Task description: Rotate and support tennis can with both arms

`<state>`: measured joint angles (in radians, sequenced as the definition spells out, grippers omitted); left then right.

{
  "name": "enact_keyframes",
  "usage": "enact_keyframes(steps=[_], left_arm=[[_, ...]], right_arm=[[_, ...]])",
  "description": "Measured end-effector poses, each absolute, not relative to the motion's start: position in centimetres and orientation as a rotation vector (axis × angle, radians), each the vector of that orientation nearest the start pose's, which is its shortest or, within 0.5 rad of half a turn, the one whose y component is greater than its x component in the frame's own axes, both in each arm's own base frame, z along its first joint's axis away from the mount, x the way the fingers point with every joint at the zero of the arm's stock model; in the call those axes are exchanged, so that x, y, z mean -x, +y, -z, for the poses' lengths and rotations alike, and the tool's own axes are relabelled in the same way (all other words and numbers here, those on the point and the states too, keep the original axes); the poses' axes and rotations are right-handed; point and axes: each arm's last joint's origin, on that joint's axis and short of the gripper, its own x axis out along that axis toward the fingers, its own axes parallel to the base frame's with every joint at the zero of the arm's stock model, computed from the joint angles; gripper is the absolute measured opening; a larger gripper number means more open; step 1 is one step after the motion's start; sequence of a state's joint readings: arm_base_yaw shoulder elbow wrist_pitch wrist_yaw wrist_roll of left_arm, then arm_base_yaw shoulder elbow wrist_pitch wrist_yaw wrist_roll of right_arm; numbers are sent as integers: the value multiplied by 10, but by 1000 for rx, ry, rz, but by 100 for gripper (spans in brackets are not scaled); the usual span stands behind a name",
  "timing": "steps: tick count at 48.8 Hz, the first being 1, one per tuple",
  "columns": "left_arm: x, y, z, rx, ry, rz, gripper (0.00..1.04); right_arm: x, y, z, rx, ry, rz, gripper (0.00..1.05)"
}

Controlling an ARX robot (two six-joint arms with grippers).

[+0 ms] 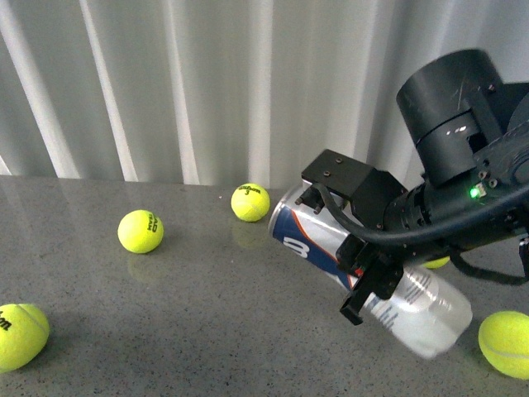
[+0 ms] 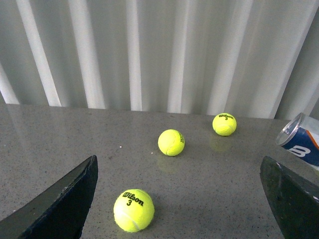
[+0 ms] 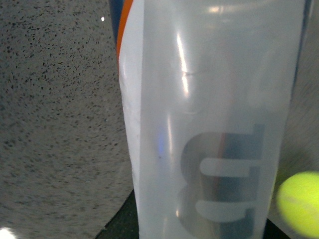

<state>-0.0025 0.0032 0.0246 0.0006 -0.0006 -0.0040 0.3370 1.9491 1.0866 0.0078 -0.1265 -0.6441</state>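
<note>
**Right arm clamps the tilted can; left jaws stand wide**

Front view: the right gripper [image 1: 343, 256] reaches in from the right of the frame, its jaws closed around the middle of the tennis can [image 1: 307, 238]. The can lies tilted right of centre, with its silver-rimmed end higher toward the middle and its clear end lower toward the lower right. Tennis balls [image 1: 140, 231] are scattered on the grey table [image 1: 182, 322] in front of a pale curtain [image 1: 207, 83].

Left wrist view: the left gripper [image 2: 178, 164] is spread wide and holds nothing, its dark fingers [image 2: 65, 199] well apart. Three balls lie beyond it. The can's rimmed end shows at the frame's edge.

Right wrist view: the can fills most of the picture, very close. The jaws cannot be made out here.
</note>
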Motion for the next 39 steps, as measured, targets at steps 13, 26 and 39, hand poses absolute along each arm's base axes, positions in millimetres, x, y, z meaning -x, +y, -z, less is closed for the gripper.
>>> enact_keyframes(steps=[13,26,39], left_arm=[[-96,0,-172,4,-22,2,98],[-96,0,-172,4,-22,2,98],[-96,0,-172,4,-22,2,98]], right_arm=[[-360,149,-130,1223,367,-993,10],[-362,179,-97,1281,335,-1088,6],[-363,201,-76,1177,382,-1082,6]])
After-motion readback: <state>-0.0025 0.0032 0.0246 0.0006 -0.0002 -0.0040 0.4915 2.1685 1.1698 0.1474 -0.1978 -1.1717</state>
